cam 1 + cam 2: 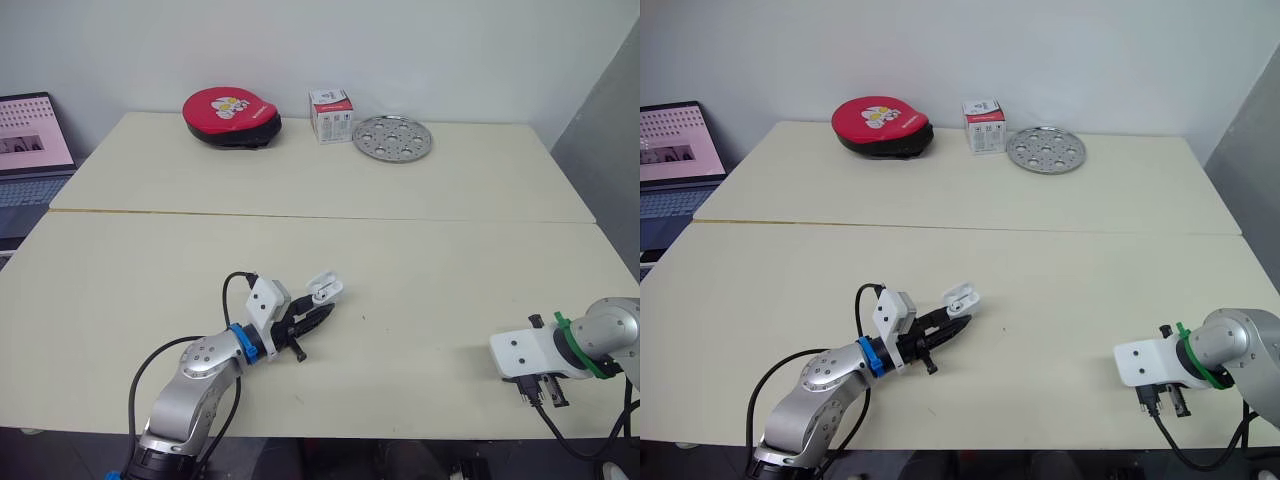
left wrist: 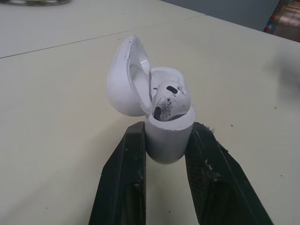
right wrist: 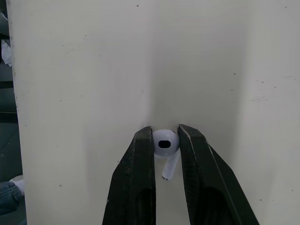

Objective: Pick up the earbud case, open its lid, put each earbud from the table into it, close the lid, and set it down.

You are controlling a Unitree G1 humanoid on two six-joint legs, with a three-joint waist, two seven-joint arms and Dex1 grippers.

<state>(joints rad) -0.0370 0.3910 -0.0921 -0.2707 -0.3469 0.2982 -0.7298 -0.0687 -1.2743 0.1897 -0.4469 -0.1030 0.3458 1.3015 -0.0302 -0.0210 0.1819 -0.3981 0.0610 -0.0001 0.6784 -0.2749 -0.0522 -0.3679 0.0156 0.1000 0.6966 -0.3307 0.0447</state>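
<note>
My left gripper (image 1: 318, 316) is shut on the white earbud case (image 2: 166, 136), held just above the front table left of centre. The case lid (image 2: 126, 77) stands open, and one white earbud (image 2: 169, 101) sits in the case. Near the table's front right edge my right gripper (image 3: 165, 133) is shut on the second white earbud (image 3: 164, 144), its stem pointing back between the fingers, right at the table surface. In the head views the case (image 1: 325, 290) shows at the left fingertips, and the right arm (image 1: 535, 355) points down at the table.
On the far table stand a red round pouch (image 1: 231, 115), a small white box (image 1: 330, 114) and a perforated metal plate (image 1: 392, 137). A laptop (image 1: 30, 150) sits off the left edge. A seam (image 1: 320, 216) joins the two tables.
</note>
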